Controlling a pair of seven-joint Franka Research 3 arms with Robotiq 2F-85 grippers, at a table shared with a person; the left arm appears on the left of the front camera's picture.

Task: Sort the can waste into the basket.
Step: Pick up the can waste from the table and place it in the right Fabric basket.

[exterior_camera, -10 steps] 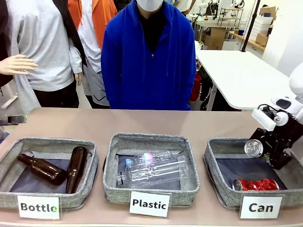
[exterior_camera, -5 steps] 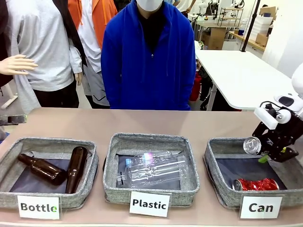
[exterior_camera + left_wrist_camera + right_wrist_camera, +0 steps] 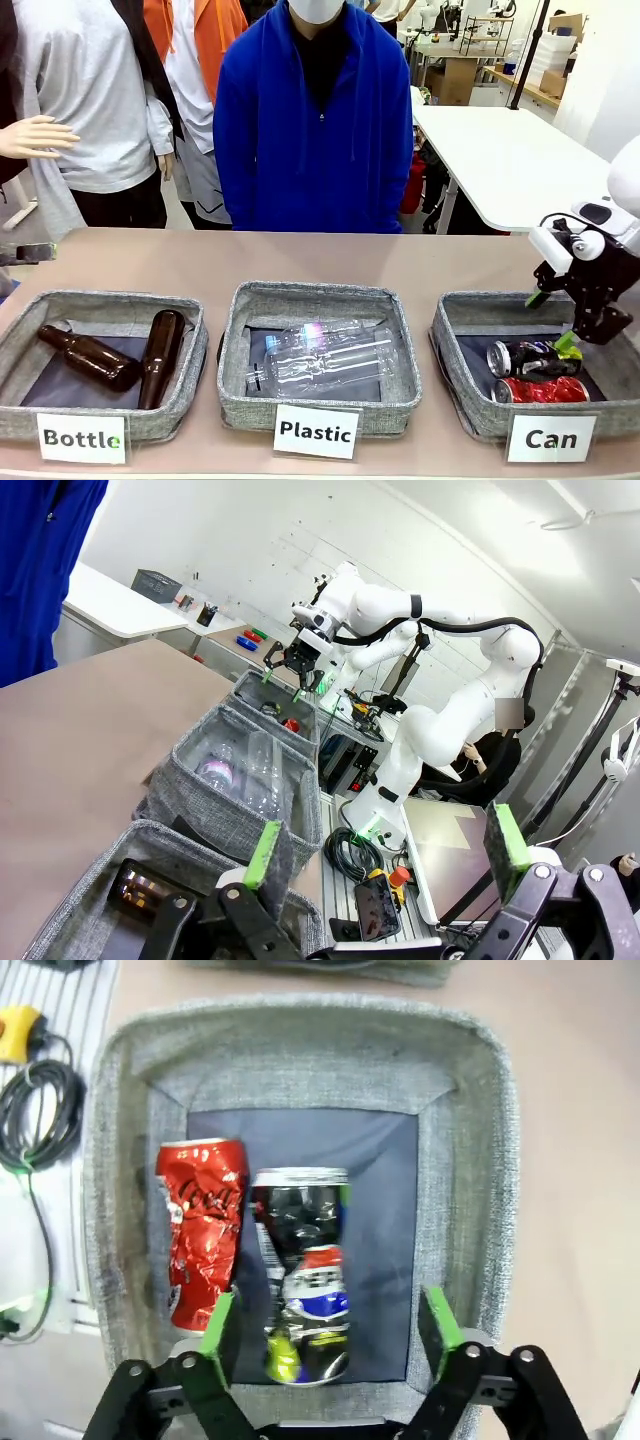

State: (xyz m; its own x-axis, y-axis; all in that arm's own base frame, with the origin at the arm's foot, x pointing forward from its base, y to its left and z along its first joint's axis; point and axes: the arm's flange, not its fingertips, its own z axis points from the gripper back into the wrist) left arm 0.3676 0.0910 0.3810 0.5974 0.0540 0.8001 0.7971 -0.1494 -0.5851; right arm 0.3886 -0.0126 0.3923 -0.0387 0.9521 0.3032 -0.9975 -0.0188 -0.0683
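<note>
Nearest row on the brown worktop (image 3: 180, 262), three square grey fabric baskets with dark linings, each with a white front label.

Item 1: basket labelled "Bottle" (image 3: 60, 310), on my left. Holds two brown glass bottles (image 3: 92, 357) lying on their sides, touching at their lower ends.

Item 2: basket labelled "Plastic" (image 3: 318, 297), in the middle. Holds clear plastic bottles (image 3: 325, 360) lying flat.

Item 3: square grey fabric basket labelled "Can" (image 3: 458, 310), on my right. Holds both cans, lying side by side and touching: the crushed red metal can (image 3: 200, 1243) against the near wall, and the dark crumpled can with silver top and blue, red and white marks (image 3: 305, 1270) just behind it.

Item 4: my right hand (image 3: 330, 1335), above the "Can" basket, fingers spread wide, gripping nothing. In its wrist view the dark can lies directly below, between the two green pads (image 3: 217, 1328), apart from them; the red can lies just outside one pad.

Item 5: my left hand (image 3: 385, 845), spread wide and holding nothing, beside the "Bottle" basket.

Far side: a person in a blue zip jacket (image 3: 315, 130) standing behind the worktop.
</note>
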